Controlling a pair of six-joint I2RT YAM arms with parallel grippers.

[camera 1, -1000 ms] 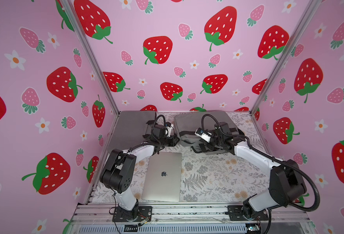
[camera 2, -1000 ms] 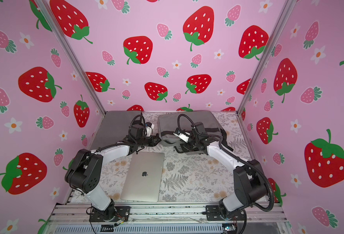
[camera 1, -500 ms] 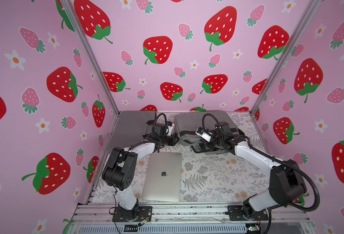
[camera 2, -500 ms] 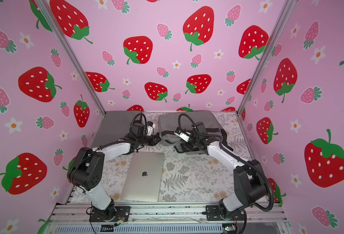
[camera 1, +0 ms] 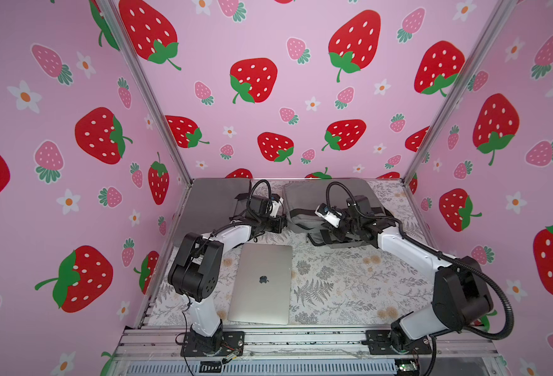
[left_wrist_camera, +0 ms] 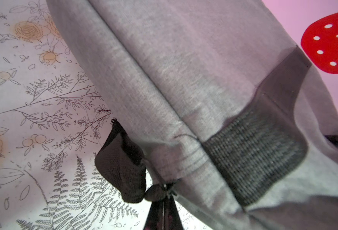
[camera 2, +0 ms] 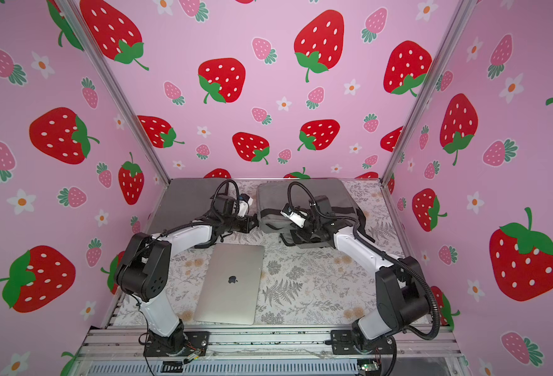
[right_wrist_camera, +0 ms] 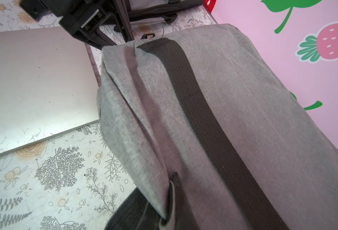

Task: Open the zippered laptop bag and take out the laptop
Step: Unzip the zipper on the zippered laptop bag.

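Since a second ago the left end effector (camera 1: 282, 224) has slid to a corner of the gray laptop bag (camera 1: 303, 198) and pressed together; whether it pinches anything is unclear. The silver laptop (camera 1: 262, 283) lies closed on the counter (camera 1: 350, 286) in front of the bag. The right end effector (camera 1: 329, 232), also pressed together, rests at the bag's near edge.

A flower-printed tablecloth (camera 1: 350, 286) is spread flat between pink strawberry walls (camera 1: 203, 48) on three sides, a second grey bag (camera 1: 213, 201) lies on it in a back corner, and a metal rail (camera 1: 301, 338) edges the front.
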